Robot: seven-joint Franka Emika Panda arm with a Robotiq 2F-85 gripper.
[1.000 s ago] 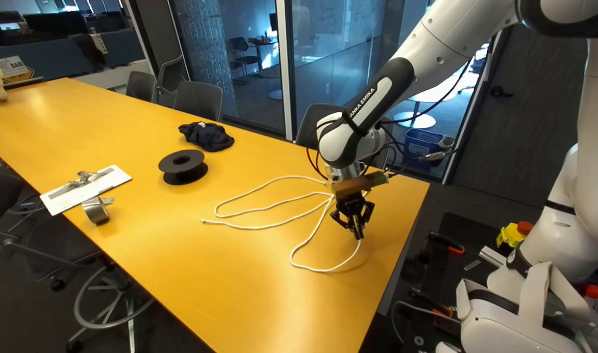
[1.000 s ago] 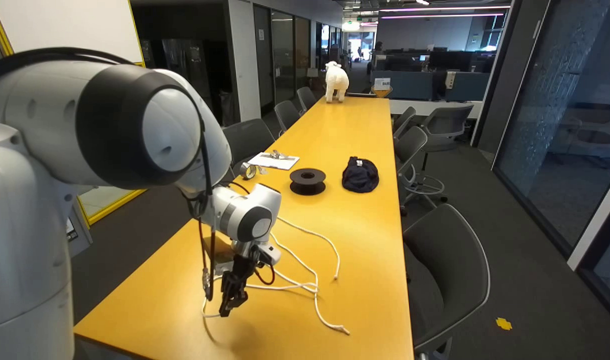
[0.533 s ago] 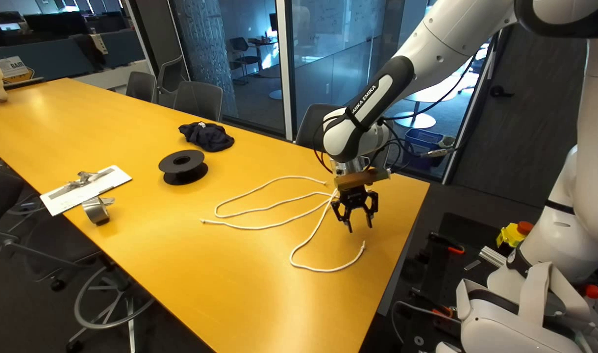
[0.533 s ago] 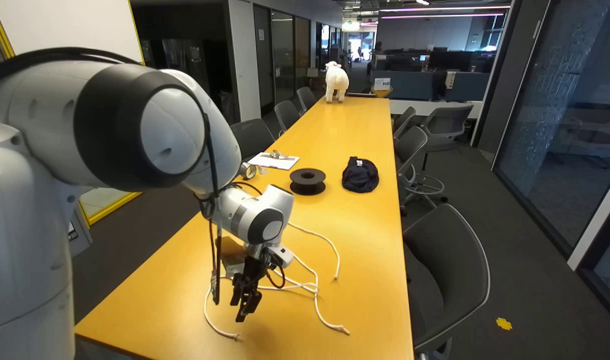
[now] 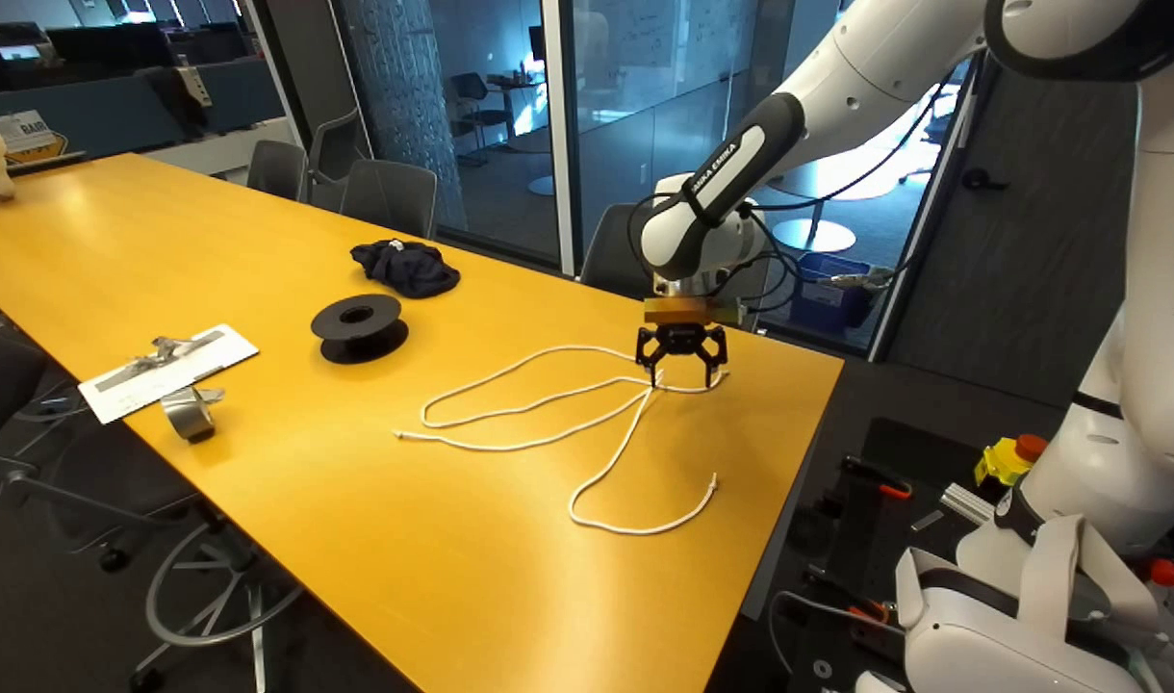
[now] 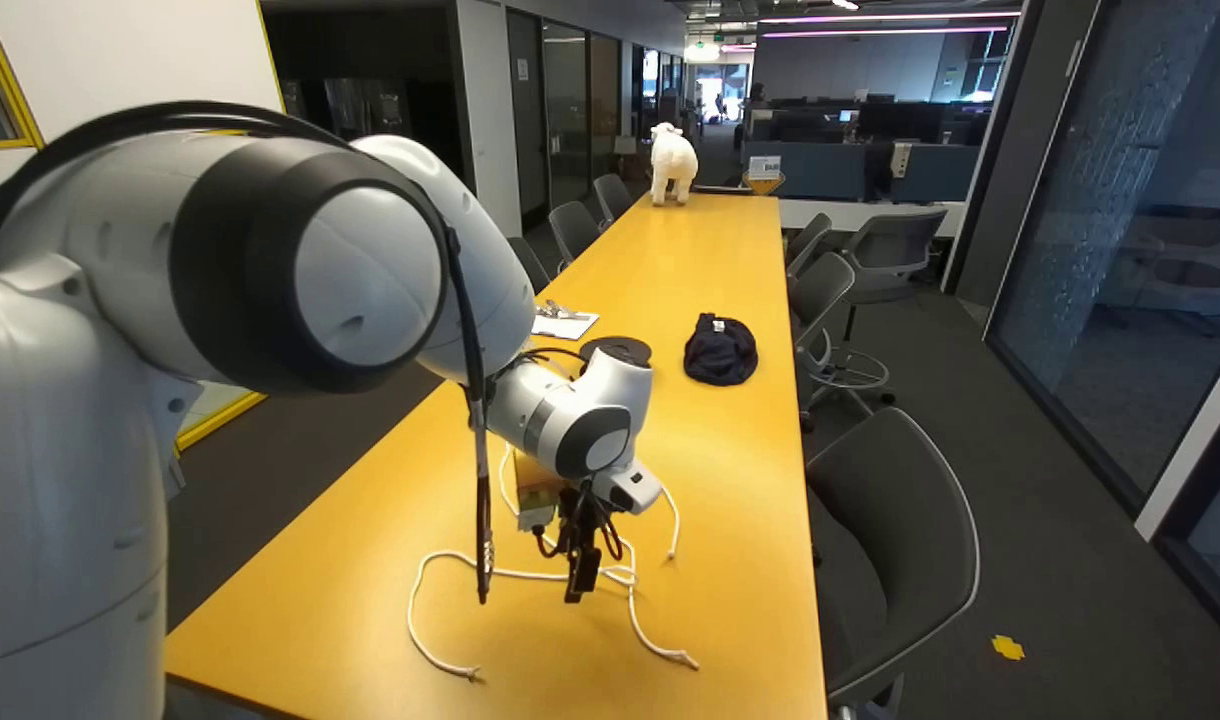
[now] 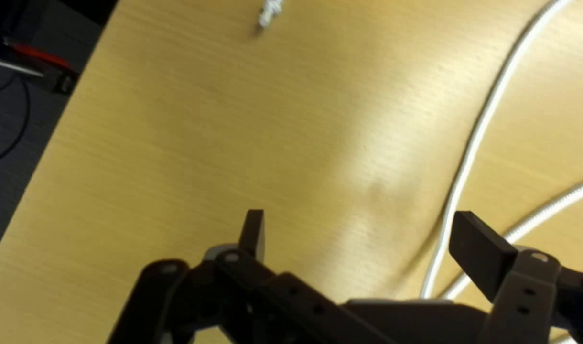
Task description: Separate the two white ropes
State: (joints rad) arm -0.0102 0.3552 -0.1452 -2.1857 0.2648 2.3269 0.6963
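Two white ropes (image 5: 635, 531) lie loosely on the yellow table, crossing near my gripper (image 5: 681, 383). In an exterior view the ropes (image 6: 411, 618) spread into a near loop and several loose ends; which end belongs to which rope I cannot tell. The gripper stands open above the crossing, its tips well above the cords. In the wrist view one rope strand (image 7: 474, 143) runs just inside the right finger (image 7: 482, 248) of the open gripper (image 7: 356, 234), not gripped. Another strand (image 7: 554, 208) passes beneath that finger. A knotted rope end (image 7: 270, 13) lies apart at the top.
Farther along the table (image 5: 510, 587) are a black spool (image 5: 356, 334), a dark blue cloth item (image 5: 409, 269), a white board with a clip (image 5: 144, 383) and a grey tape roll (image 5: 188, 414). A chair (image 6: 900, 540) stands by the table's side.
A second ago the gripper was shut on a rope end. It opened and let that end drop to the table, then moved away from it to the place where the ropes cross.
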